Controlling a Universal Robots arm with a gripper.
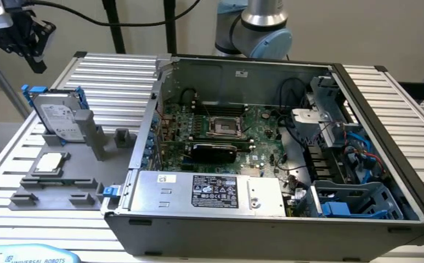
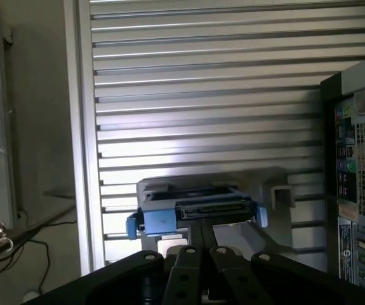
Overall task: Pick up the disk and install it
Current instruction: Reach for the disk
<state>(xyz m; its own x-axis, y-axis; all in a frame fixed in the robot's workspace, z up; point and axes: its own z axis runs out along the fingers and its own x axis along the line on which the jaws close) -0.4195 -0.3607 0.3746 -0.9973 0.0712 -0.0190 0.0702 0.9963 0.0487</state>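
The disk [image 1: 56, 114], a silver-grey drive with a white label in a blue carrier, stands tilted in a grey holder [image 1: 87, 137] on the slatted table, at the exterior view's left. My black gripper [image 1: 38, 64] hangs in the air above and behind the disk, apart from it. In the wrist view the disk [image 2: 195, 210] appears edge-on below, its blue tabs at both ends, and the gripper [image 2: 201, 230] points toward it. The fingers [image 2: 193, 244] are pressed together, shut on nothing.
An open computer case [image 1: 387, 109] takes up the middle and the exterior view's right, with motherboard [image 1: 219, 131], grey power supply [image 1: 212, 192] and blue drive cage [image 1: 358, 200] inside. A small square CPU chip [image 1: 49, 163] lies on the grey fixture. Bare slatted table [image 1: 109, 71] surrounds the holder.
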